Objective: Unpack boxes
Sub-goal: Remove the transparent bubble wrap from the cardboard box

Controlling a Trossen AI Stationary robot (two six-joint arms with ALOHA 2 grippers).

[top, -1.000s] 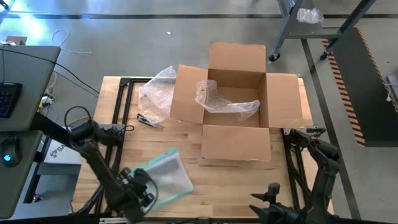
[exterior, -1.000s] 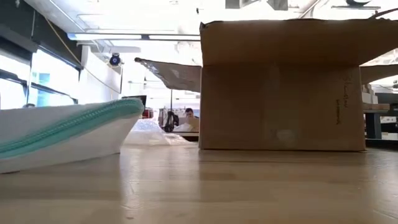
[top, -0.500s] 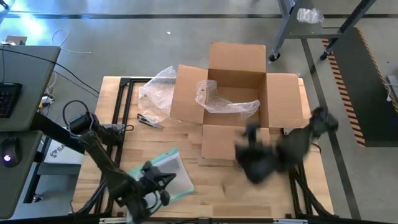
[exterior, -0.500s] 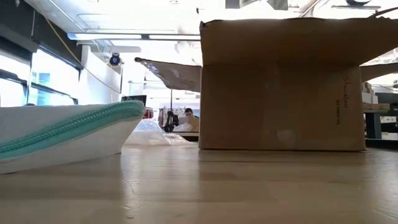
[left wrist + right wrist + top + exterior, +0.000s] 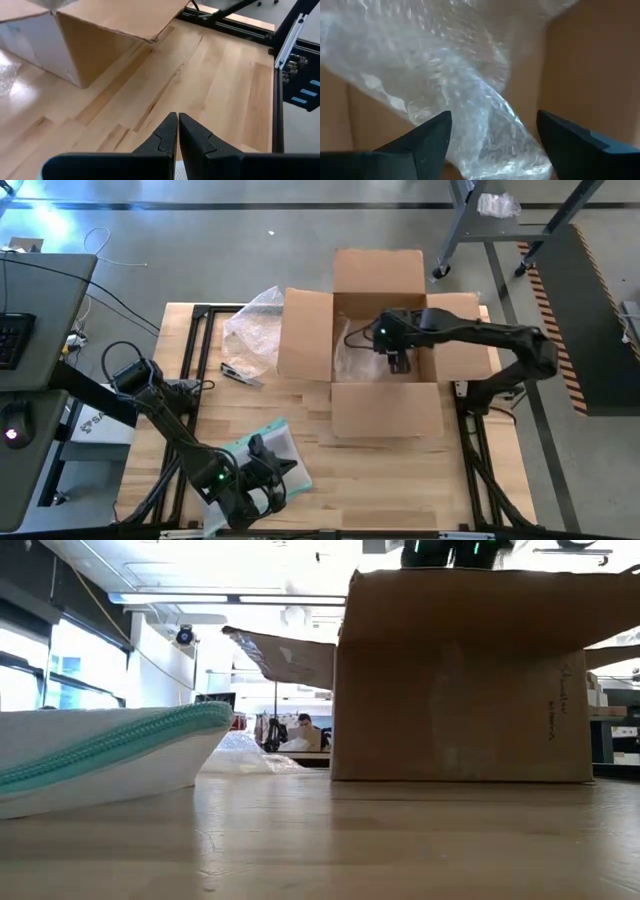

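- Toward the worktop's far edge, the right gripper (image 5: pixel 398 364) is lowered into the open box (image 5: pixel 385 410), jaws spread over bubble wrap (image 5: pixel 470 100).
- Light, crumpling, slippery film is judged; a bunched fold suits gripping.
- Left gripper (image 5: pixel 177 131) is kept closed, empty, at the near edge.

R claw (image 5: pixel 397 362) inside open box (image 5: pixel 385 415), L claw (image 5: pixel 262 482) over teal-edged pouch (image 5: pixel 283 452)

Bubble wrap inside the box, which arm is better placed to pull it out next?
Right. The right gripper is open inside the box, just above the bubble wrap. The left gripper is shut, near the table's front edge.
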